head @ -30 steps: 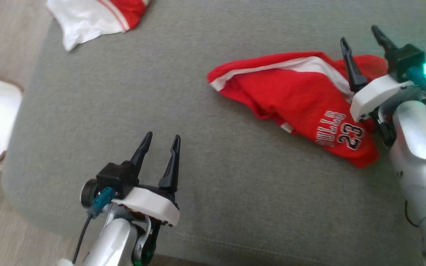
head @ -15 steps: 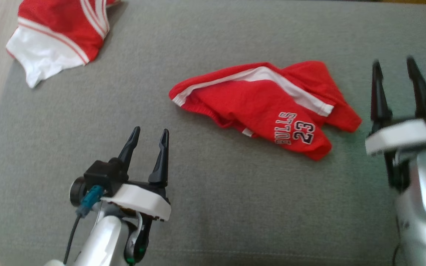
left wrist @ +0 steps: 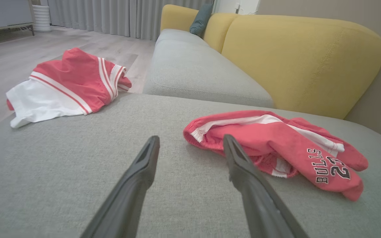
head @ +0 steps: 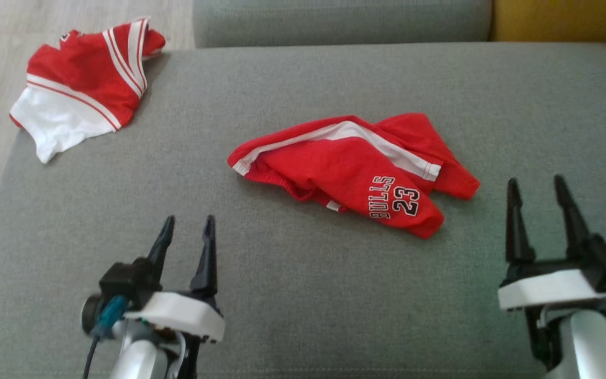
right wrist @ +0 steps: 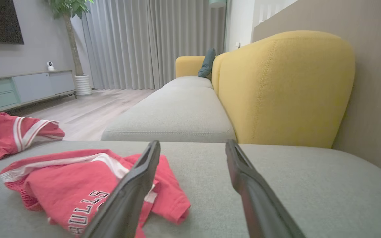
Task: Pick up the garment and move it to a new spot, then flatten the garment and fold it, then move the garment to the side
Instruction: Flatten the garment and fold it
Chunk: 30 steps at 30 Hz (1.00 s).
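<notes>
Red garment (head: 345,163) lies untouched; left end effector (head: 189,218), right end effector (head: 536,180) hover parted.

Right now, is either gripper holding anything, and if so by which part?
Nothing is held. The left gripper and right gripper are open and empty; the red shorts lie crumpled on the grey cushion, touching neither.
</notes>
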{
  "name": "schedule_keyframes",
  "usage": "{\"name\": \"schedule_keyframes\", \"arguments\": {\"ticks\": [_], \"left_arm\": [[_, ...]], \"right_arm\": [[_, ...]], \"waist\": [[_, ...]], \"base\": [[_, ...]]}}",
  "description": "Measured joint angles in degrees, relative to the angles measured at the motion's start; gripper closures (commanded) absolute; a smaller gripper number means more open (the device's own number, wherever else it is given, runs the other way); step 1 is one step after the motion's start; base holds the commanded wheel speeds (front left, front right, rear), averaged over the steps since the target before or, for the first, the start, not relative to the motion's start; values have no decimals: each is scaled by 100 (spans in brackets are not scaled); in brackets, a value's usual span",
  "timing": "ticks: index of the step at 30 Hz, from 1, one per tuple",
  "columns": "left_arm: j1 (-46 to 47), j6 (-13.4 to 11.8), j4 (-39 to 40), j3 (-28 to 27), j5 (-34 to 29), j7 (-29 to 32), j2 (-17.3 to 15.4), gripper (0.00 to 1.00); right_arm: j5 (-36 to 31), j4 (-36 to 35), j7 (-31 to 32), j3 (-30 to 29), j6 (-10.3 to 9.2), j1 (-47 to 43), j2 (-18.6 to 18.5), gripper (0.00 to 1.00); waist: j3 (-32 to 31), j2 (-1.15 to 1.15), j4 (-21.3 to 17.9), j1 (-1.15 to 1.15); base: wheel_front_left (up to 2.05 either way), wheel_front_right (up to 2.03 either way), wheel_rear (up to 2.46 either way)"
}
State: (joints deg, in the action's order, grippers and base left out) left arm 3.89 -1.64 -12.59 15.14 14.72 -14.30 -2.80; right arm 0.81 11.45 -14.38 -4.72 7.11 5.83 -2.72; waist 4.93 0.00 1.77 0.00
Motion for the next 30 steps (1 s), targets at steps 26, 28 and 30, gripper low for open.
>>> {"name": "schedule_keyframes", "arguments": {"ticks": [26, 28, 30], "left_arm": [[-343, -34, -59, -86, -1, 0, -3, 0], [-333, -30, -118, -55, -1, 0, -3, 0], [-281, -3, -249, -13, 0, 2, -4, 0]], "right_arm": [[474, -110, 0, 463, 0, -314, 9, 0], [474, -110, 0, 472, 0, -313, 9, 0], [474, -110, 0, 502, 0, -311, 8, 0]], "waist": [[-278, 0, 59, 0], [-240, 0, 53, 0], [-190, 0, 40, 0]], "base": [[0, 0, 0], [0, 0, 0], [0, 0, 0]]}}
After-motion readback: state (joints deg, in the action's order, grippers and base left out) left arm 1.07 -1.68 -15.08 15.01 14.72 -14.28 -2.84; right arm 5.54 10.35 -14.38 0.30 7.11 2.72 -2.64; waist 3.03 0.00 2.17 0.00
